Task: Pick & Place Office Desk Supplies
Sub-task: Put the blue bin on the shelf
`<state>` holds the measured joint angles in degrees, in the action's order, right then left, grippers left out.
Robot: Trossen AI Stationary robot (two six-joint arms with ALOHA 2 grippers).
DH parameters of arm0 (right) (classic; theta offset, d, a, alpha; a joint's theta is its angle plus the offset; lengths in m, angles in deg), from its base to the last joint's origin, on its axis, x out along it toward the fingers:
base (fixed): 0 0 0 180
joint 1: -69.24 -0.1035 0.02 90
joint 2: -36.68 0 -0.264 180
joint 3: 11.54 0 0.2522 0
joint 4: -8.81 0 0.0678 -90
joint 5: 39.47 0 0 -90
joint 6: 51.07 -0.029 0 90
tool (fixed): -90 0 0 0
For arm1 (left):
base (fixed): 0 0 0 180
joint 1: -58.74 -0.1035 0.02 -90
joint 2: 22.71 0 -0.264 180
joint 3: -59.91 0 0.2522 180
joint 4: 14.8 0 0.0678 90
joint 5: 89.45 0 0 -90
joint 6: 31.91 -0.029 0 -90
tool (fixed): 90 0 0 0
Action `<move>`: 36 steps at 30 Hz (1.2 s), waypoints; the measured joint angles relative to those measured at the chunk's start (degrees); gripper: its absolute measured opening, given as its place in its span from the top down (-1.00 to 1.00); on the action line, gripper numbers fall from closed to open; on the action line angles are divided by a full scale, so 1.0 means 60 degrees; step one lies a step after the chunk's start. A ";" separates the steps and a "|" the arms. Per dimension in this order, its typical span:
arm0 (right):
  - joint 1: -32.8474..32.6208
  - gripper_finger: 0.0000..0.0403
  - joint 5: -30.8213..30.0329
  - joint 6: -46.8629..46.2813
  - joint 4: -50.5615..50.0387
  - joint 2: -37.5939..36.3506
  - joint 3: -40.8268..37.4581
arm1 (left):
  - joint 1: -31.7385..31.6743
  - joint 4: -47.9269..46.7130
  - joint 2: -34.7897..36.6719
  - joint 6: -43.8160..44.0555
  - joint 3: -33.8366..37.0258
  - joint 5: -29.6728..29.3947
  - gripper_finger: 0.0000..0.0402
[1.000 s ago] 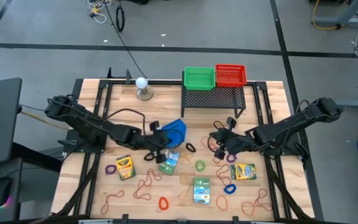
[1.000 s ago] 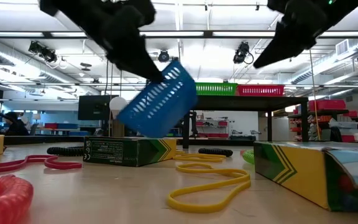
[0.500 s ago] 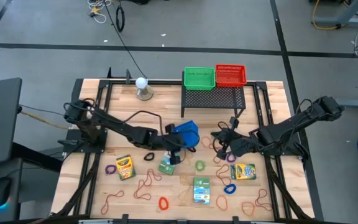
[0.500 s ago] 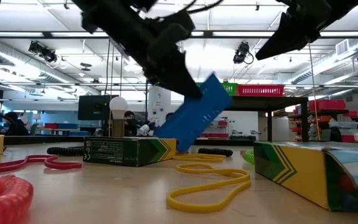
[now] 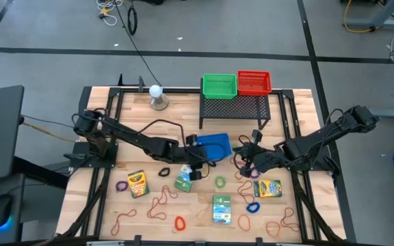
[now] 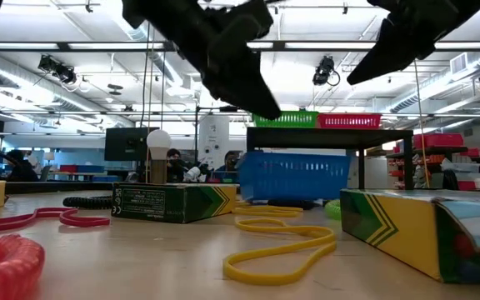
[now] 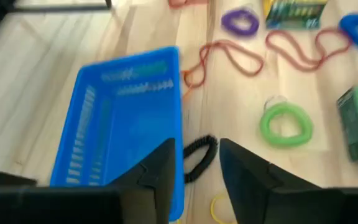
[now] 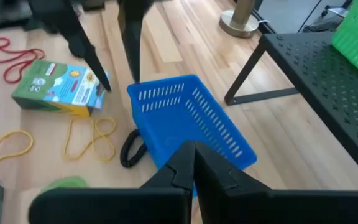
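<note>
Although the blue basket point(image 5: 212, 147) stands on the table, it looks empty; crayon boxes point(image 5: 221, 208) and rubber bands point(image 5: 157, 203) lie scattered. Left gripper point(image 5: 198, 154) parted beside it, right gripper point(image 5: 247, 154) closed, empty.

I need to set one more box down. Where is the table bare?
Bare wood lies between the white ball and the left arm, also beside the black rack on the right. The near half, around the crayon boxes and rubber bands, is crowded.

A blue basket point(image 5: 214, 146) sits on the wooden table point(image 5: 293, 109) between the left gripper point(image 5: 195, 161) and the right gripper point(image 5: 244, 152), with crayon boxes point(image 5: 137, 183) and loops around.
</note>
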<state>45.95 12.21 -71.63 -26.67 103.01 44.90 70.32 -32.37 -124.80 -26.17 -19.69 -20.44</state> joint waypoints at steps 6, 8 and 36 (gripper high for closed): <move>0.0000 0.66 -0.0122 0.0142 0.0191 0.0002 0.0000 | 0.0241 0.0038 0.0667 -0.0393 0.0726 0.0095 0.32; 0.0000 0.54 -0.0118 0.0144 0.0208 0.0002 0.0004 | 0.0361 0.0715 0.1061 -0.0578 0.1324 0.0152 0.38; 0.2112 0.06 0.3247 0.3098 -0.1314 0.4662 0.3040 | -0.1007 1.1130 0.2747 -0.0610 0.7692 0.2188 0.64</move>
<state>58.63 31.69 -53.04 -34.55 130.99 63.14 64.27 34.41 -108.31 -29.83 26.46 -7.32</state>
